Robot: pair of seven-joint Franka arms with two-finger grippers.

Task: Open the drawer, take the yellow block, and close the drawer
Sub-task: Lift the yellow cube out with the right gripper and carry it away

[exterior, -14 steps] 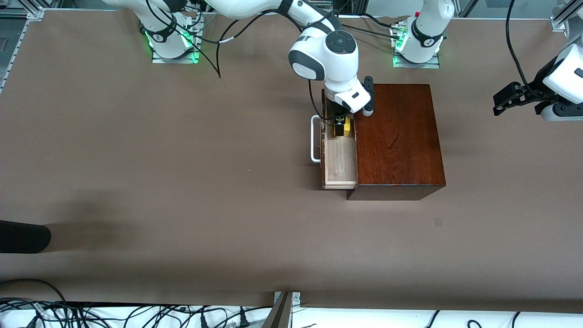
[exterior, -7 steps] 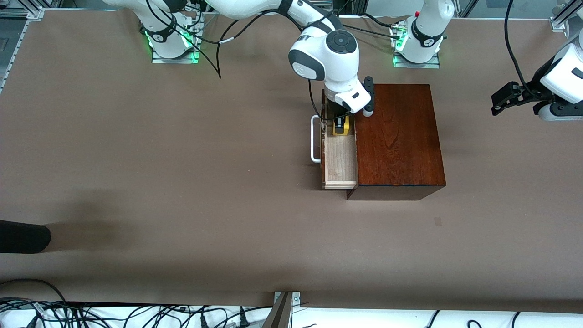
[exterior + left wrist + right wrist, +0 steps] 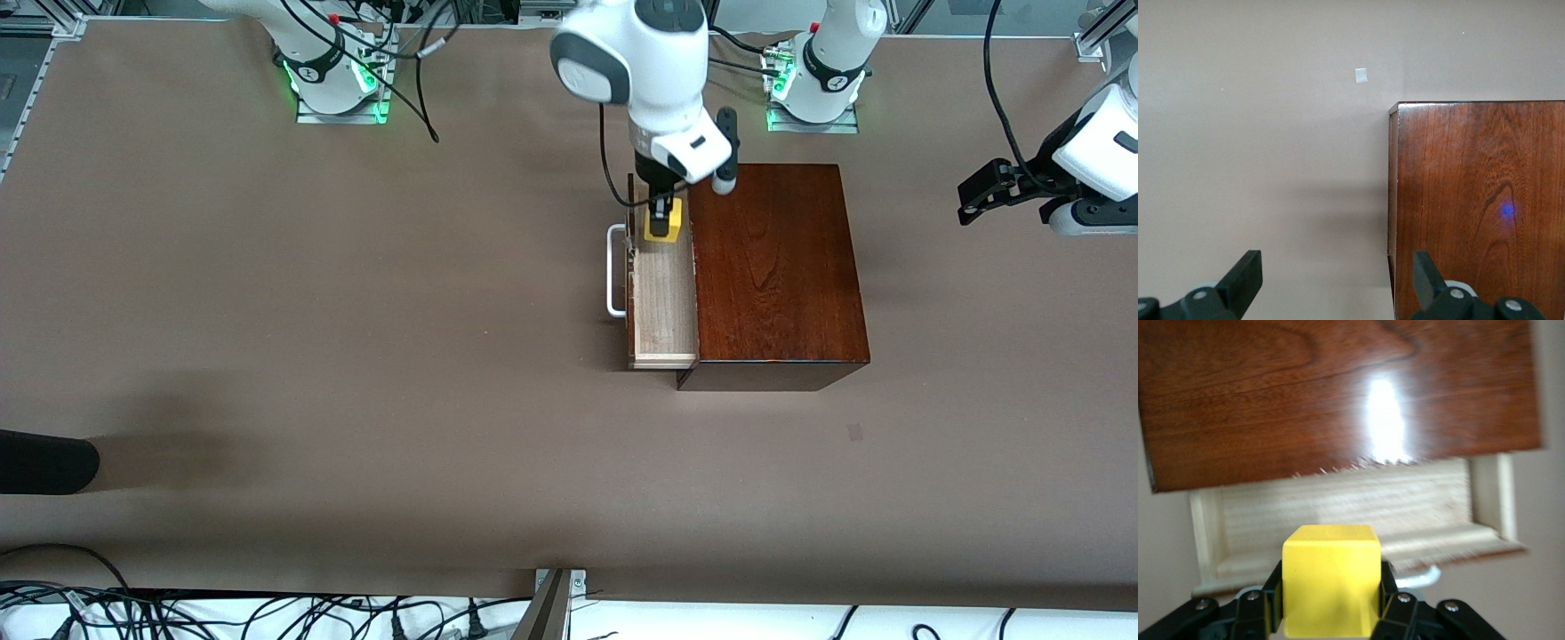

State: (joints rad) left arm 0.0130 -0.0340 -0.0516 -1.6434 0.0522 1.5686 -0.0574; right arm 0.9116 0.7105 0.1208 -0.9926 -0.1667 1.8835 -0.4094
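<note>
Right gripper (image 3: 662,216) clamped on the yellow block (image 3: 663,224) over the open drawer (image 3: 662,307): lift straight up clear of the tray walls, carry out over the table, set down, then push the white handle (image 3: 613,271) shut; left gripper (image 3: 978,191) parked, jaws apart.

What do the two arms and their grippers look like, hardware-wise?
Both are glossy white Franka arms with dark grey joint caps and black cables trailing along them; green lights glow at the bases. The right gripper has a black body and black fingers with silver screws. The left gripper is black, its fingers wedge-shaped.
</note>
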